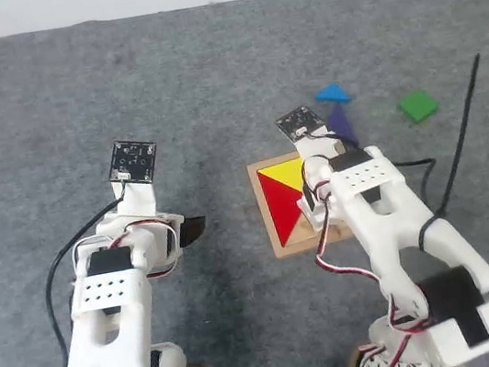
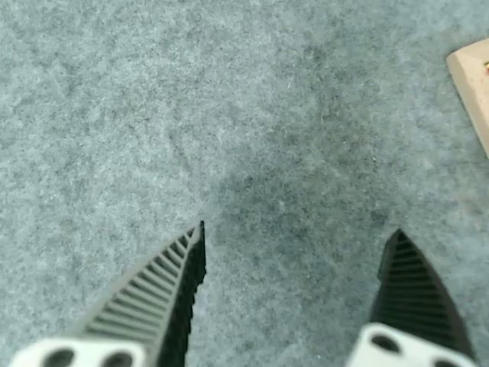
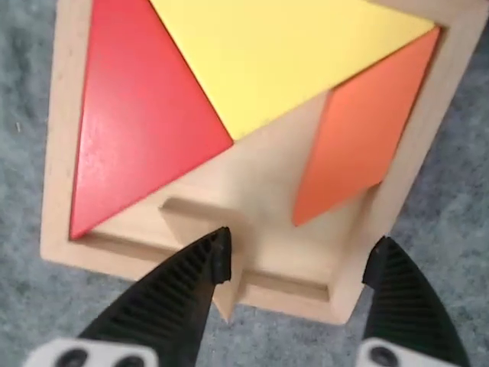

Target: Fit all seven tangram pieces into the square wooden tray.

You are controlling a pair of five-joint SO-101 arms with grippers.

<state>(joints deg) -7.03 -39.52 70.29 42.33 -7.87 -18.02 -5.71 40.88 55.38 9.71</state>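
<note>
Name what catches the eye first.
The wooden tray, mid-table, holds a red piece, a yellow piece and an orange piece, with the right gripper open over its near edge. A blue piece, a purple piece and a green piece lie loose on the mat beyond it.

Grey felt table (image 1: 209,77) carries the wooden tray (image 1: 261,209), blue triangle (image 1: 333,93), purple piece (image 1: 341,122) and green square (image 1: 418,106)
</note>
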